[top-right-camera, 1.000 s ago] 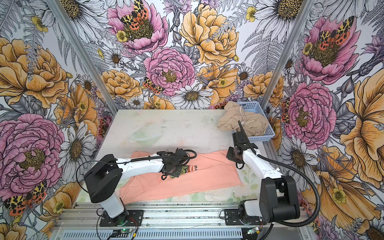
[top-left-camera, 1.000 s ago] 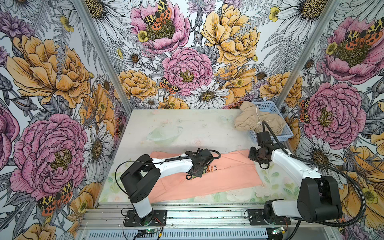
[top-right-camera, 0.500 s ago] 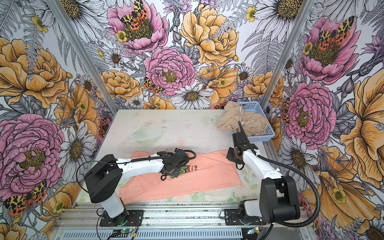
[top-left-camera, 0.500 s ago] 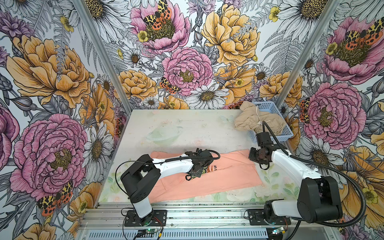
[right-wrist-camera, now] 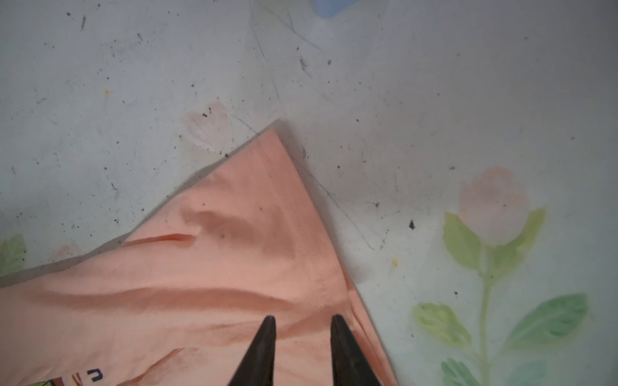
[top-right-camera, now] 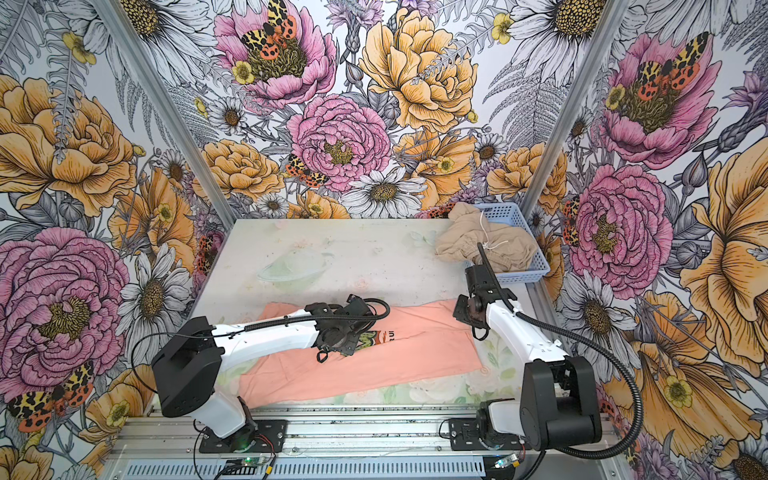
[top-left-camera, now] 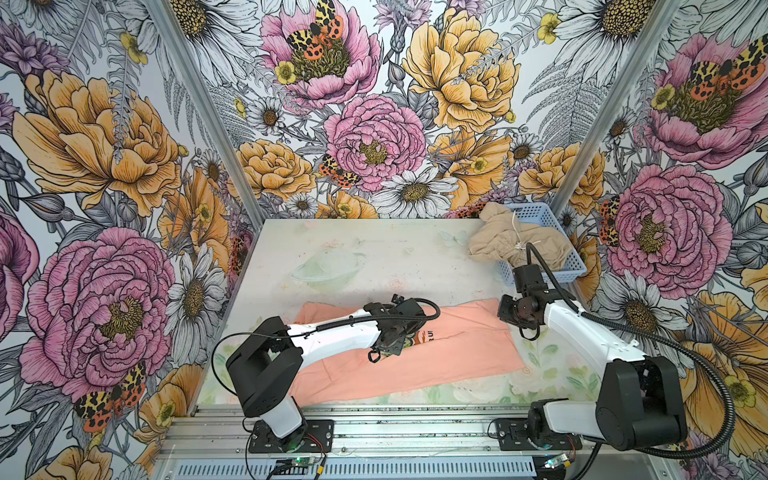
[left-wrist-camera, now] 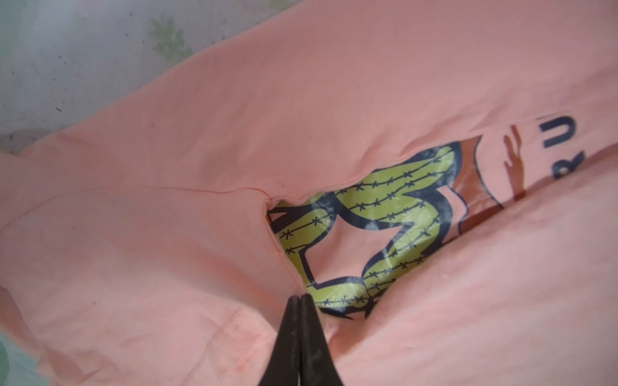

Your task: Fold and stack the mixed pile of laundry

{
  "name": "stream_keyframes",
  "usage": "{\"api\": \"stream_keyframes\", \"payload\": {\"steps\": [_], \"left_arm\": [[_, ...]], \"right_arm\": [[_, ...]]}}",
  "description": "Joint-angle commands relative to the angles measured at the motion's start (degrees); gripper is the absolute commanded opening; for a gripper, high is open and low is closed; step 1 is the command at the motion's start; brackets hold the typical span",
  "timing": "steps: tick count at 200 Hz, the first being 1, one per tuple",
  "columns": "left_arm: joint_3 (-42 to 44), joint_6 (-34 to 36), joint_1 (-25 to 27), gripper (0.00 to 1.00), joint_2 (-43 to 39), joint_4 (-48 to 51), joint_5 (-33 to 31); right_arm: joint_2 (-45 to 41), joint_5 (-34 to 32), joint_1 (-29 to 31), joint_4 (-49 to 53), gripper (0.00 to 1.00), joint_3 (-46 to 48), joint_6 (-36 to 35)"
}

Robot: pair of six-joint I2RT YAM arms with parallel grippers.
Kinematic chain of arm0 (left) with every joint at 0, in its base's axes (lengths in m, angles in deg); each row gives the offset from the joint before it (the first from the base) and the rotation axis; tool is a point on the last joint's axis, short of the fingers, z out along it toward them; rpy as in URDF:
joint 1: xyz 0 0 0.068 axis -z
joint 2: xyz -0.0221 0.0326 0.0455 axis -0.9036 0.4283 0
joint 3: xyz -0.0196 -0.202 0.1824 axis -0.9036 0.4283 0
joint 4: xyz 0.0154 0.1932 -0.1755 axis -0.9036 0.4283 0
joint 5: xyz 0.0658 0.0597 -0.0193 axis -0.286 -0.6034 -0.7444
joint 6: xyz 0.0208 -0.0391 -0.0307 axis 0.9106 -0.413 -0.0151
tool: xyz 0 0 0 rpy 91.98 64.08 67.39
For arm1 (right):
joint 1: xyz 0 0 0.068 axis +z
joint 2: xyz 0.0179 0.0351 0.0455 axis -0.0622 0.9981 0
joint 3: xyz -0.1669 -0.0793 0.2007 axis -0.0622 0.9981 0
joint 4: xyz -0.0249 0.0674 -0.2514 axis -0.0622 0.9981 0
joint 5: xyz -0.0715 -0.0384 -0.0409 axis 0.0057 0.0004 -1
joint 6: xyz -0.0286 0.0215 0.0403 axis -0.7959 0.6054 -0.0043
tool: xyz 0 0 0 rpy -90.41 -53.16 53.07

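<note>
The peach-pink T-shirt (top-left-camera: 449, 361) lies flat on the near half of the desk (top-left-camera: 374, 249). Its long axis runs from left to right across the desk, and its near edge slants so that the left end sits closer to the front rail. It is folded in on itself along that axis. Between the folds a green cactus graphic (left-wrist-camera: 384, 227) shows near the middle, with dark letters beside it toward the right end. A stitched edge finishes the right end, and its far corner (right-wrist-camera: 277, 133) points toward the back of the desk.

The left pincer (left-wrist-camera: 300, 297) is closed, tips pressed together at the edge of a fold beside the graphic. I cannot tell whether any cloth is caught between them. The right pincer (right-wrist-camera: 302, 320) stands slightly apart over the shirt near that far right corner, gripping nothing.

The beige-tan garment (top-left-camera: 528, 245) is bunched in the light blue basket (top-left-camera: 575, 266) at the back right corner. It spills over the basket's left rim onto the desk, with its white drawstring (top-left-camera: 516, 220) on top.
</note>
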Motion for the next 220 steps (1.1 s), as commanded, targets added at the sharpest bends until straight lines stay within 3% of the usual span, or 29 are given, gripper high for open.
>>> {"api": "stream_keyframes", "payload": {"steps": [1,106,154,174,188,220], "left_arm": [[-1.42,-0.95,0.98,0.0,-1.6,1.3,1.39],[-1.01,1.15,2.72,0.0,0.05,3.26,8.85],[-0.84,1.47,2.94,0.0,3.91,3.19,8.44],[-0.09,0.27,2.82,0.37,2.31,3.35,6.13],[0.72,-1.66,2.84,0.54,-0.5,3.8,3.74],[4.75,-9.25,2.2,0.63,-9.63,5.34,-0.66]], "right_arm": [[-1.47,-0.21,0.45,-0.63,0.3,0.4,0.65],[-1.92,0.21,0.46,-0.63,0.3,0.97,0.76],[-1.26,0.64,0.54,-0.78,0.3,0.65,0.67],[-1.17,0.79,0.63,-0.81,0.3,0.66,0.53],[-0.93,0.91,0.61,-0.85,0.3,0.76,0.44],[-0.62,0.97,0.76,-0.98,0.3,0.66,0.52]]}}
